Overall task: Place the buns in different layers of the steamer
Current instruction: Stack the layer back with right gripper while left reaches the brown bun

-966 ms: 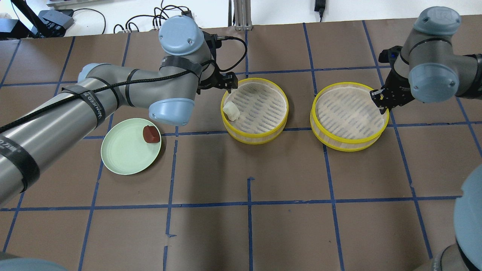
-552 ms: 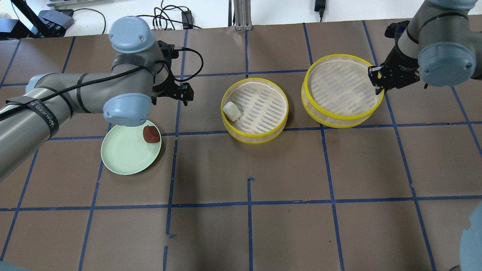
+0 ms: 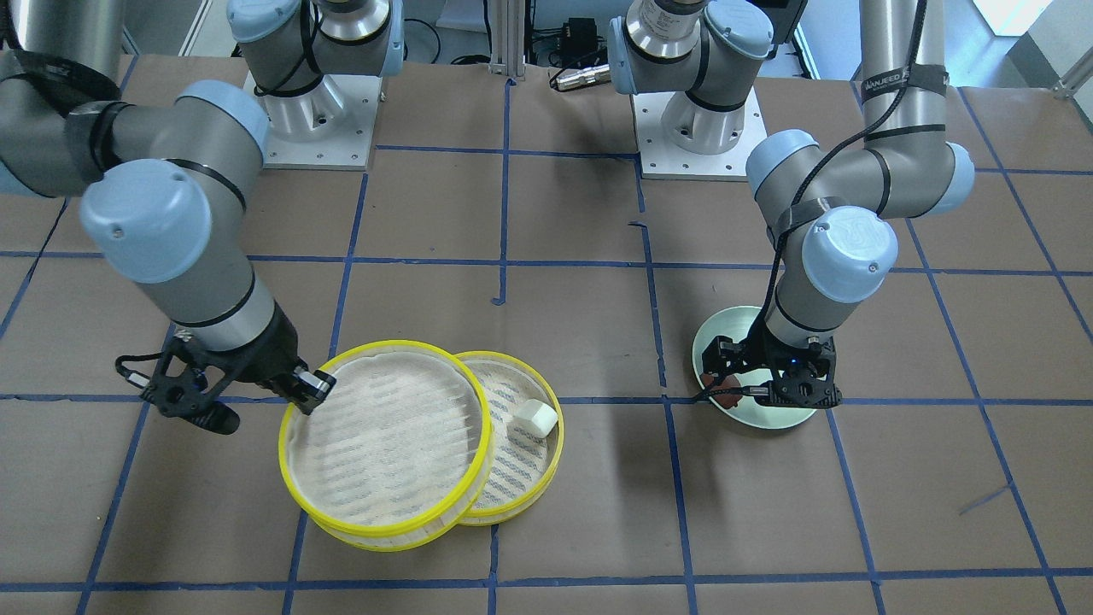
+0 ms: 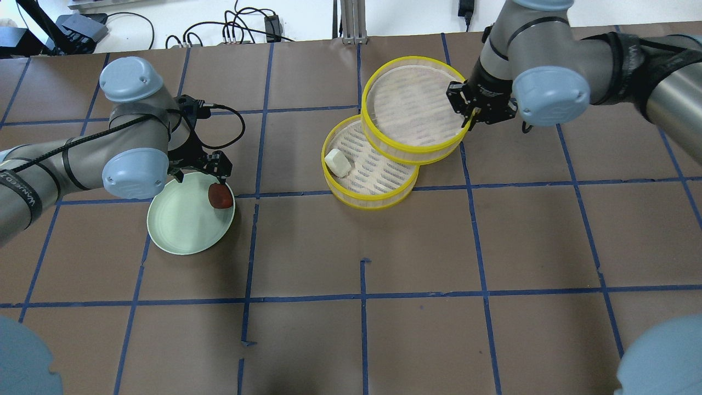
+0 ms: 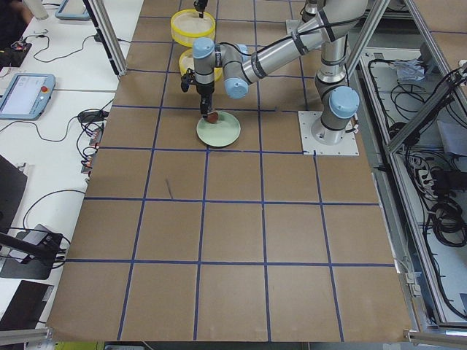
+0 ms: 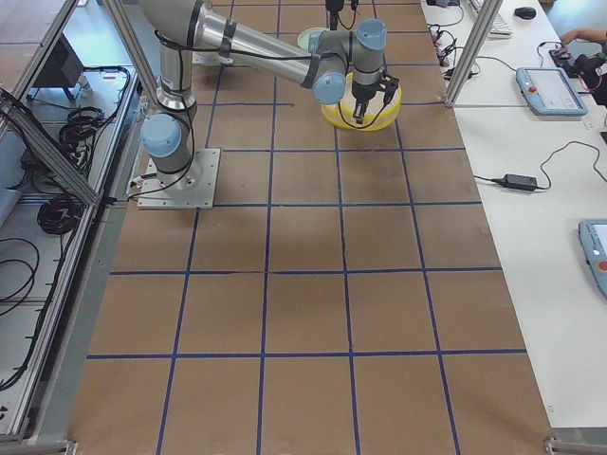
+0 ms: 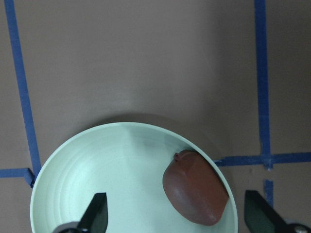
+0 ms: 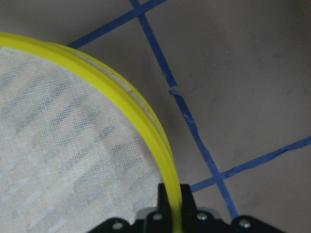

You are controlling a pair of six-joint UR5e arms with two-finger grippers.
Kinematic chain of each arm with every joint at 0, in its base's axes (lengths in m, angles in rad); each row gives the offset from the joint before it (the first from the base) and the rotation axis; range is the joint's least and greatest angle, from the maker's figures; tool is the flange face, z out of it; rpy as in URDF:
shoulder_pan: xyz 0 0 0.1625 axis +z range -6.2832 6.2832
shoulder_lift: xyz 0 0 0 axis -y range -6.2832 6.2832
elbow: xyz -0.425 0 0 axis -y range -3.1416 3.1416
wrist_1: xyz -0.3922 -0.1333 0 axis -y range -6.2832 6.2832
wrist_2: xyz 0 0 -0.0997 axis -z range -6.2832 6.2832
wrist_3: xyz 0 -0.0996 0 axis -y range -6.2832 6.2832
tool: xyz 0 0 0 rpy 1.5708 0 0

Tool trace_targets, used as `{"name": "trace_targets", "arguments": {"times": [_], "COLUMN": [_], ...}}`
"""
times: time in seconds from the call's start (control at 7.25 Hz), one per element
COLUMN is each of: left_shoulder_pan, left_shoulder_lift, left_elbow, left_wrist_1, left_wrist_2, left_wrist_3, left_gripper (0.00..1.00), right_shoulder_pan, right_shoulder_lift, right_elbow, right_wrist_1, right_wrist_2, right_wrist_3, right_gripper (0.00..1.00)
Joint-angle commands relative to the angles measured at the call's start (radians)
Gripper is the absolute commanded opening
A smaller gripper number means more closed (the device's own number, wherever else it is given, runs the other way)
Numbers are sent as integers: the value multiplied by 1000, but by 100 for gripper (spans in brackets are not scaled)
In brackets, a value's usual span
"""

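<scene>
The white bun (image 4: 337,163) lies at the left edge of the lower steamer tray (image 4: 373,200), which stands on the table. My right gripper (image 4: 470,115) is shut on the right rim of the second steamer tray (image 4: 408,107). It holds that tray in the air, partly over the lower tray's far right side. The rim runs between its fingers in the right wrist view (image 8: 172,204). The dark reddish-brown bun (image 4: 220,196) lies on the right side of the pale green plate (image 4: 181,225). My left gripper (image 4: 201,178) is open well above the plate, with the bun (image 7: 195,194) below its fingers.
The table is brown with blue tape lines. Cables (image 4: 241,27) lie past its far edge. The two arm bases (image 3: 307,128) stand on white plates at the robot's side of the table.
My right gripper has carried its tray left and away until it overlaps the tray with the white bun. My left gripper has moved from that tray to the green plate, over the brown bun.
</scene>
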Motion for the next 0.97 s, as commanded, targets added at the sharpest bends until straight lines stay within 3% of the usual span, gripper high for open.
{"name": "trace_targets", "arguments": {"times": [0.0, 0.28, 0.55, 0.83], "left_shoulder_pan": [3, 2, 3, 3], "left_shoulder_lift": [-41, -42, -44, -44], "left_elbow": [0, 2, 0, -1], "left_wrist_1": [0, 4, 1, 0], "left_wrist_2": [-2, -26, -34, -33], "left_wrist_3": [-9, -12, -12, -12], "left_gripper": [99, 95, 80, 56], "right_shoulder_pan": [101, 137, 135, 132], "right_shoulder_lift": [46, 71, 85, 77], "right_elbow": [-13, -17, -14, -19], "right_wrist_1": [-19, -9, -9, 0], "right_wrist_2": [-1, 8, -3, -11], "right_wrist_3": [107, 157, 120, 118], "right_gripper": [5, 5, 5, 5]}}
